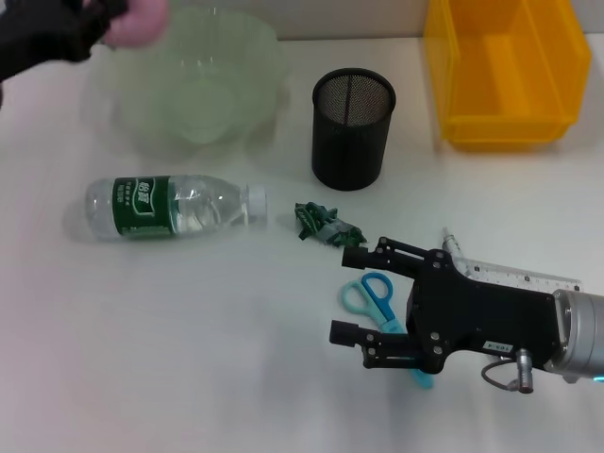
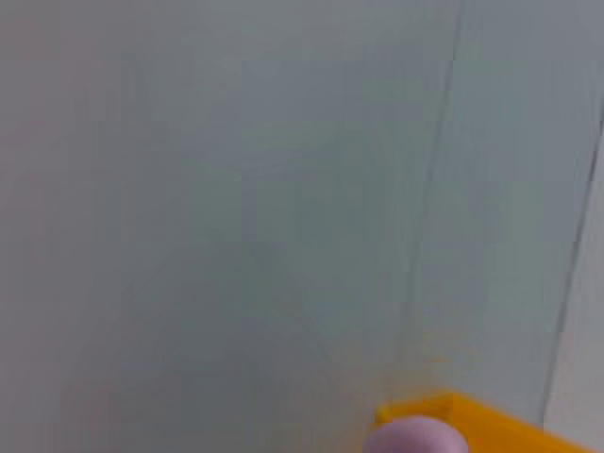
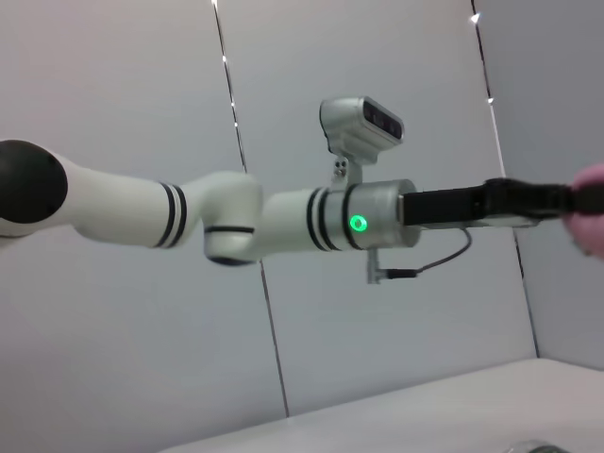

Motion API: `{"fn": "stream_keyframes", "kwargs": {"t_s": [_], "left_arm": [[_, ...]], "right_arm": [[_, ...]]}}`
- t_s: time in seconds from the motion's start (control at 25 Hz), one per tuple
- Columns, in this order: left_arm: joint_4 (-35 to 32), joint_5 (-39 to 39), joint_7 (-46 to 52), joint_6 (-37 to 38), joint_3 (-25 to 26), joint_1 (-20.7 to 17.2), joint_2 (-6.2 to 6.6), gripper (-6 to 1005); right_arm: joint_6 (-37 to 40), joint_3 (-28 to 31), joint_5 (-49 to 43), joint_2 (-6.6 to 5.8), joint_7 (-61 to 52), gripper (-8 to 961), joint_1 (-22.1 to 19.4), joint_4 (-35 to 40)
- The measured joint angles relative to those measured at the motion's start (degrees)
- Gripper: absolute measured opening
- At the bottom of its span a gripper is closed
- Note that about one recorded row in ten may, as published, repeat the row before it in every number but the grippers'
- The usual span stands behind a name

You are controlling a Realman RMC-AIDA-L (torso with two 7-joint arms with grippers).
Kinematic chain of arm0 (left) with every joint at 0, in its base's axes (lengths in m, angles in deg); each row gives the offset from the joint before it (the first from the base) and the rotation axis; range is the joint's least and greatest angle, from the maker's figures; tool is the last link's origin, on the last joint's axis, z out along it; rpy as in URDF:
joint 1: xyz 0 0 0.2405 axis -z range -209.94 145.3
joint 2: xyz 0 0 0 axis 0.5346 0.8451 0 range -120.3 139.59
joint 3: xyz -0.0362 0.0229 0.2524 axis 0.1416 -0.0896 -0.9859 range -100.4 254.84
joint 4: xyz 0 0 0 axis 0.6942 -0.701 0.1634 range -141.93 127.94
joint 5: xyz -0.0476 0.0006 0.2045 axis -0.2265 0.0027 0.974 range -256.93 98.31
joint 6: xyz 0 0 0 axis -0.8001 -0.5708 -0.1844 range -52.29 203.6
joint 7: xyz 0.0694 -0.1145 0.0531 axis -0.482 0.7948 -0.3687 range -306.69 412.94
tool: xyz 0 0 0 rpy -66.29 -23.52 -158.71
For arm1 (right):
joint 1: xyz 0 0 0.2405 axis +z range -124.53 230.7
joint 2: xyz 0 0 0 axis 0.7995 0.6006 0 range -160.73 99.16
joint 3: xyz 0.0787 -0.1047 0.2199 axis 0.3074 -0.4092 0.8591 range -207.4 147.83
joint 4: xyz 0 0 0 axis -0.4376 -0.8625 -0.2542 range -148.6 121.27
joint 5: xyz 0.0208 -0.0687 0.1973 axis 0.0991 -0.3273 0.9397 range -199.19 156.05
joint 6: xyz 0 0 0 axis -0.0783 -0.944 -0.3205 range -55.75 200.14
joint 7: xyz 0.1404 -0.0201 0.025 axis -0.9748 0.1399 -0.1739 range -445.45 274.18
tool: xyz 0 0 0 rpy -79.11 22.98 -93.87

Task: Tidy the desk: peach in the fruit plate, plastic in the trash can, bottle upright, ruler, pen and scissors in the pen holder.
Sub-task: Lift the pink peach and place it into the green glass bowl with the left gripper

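Observation:
My left gripper [image 1: 115, 21] is shut on the pink peach [image 1: 140, 19], holding it over the far left rim of the translucent green fruit plate [image 1: 241, 57]. The right wrist view also shows that peach [image 3: 593, 219]. The bottle [image 1: 170, 206] lies on its side below the plate. Crumpled green plastic [image 1: 325, 224] lies between the bottle cap and my right gripper [image 1: 349, 294]. That gripper is open, its jaws on either side of the blue scissors [image 1: 376, 294]. The ruler [image 1: 525, 277] and pen [image 1: 451, 243] lie partly hidden behind it. The black mesh pen holder [image 1: 352, 127] stands upright.
A yellow bin [image 1: 505, 71], the trash can, stands at the back right; its corner also shows as the yellow bin [image 2: 491, 423] in the left wrist view. White tabletop stretches across the front left.

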Motion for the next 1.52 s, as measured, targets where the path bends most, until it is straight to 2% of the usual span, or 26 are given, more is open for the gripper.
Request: {"fn": "stream_keyframes", "kwargs": {"t_s": [0.04, 0.08, 0.2, 0.48, 0.64, 0.68, 0.96, 1.52], "left_arm": [[3.4, -3.7, -3.8, -2.0, -1.2, 1.2, -0.04, 88], [3.4, -3.7, -3.8, -2.0, -1.2, 1.2, -0.04, 82], [9.0, -8.5, -9.7, -6.1, -4.1, 3.4, -0.10, 65], [17.6, -11.1, -18.1, -18.7, -11.5, 8.4, -0.42, 51], [18.3, -11.2, -18.4, -21.1, -12.6, 9.0, -0.46, 51], [19.4, -11.3, -18.6, -29.3, -18.7, 10.2, -0.47, 51], [19.4, -13.3, -18.7, -32.1, -21.0, 10.0, -0.51, 52], [18.9, -17.0, -19.3, -31.8, -21.4, 8.5, -0.29, 522]], "right_arm": [[0.2, 0.1, 0.4, 0.05, 0.1, 838, 0.1, -0.5], [0.2, 0.1, 0.4, 0.05, 0.1, 839, 0.1, -0.5], [0.2, 0.2, 0.7, 0.07, 0.1, 839, 0.1, -0.9], [0.3, 0.2, 0.7, 0.08, 0.2, 839, 0.1, -1.9], [0.2, 0.2, 0.7, 0.08, 0.2, 838, 0.1, -1.9], [0.2, 0.2, 0.7, 0.09, 0.2, 838, 0.1, -1.9], [-0.2, 0.2, 0.7, 0.16, 0.2, 838, 0.5, -1.9], [-0.4, 0.2, 1.4, 0.16, 0.2, 838, 1.5, -2.4]]}}
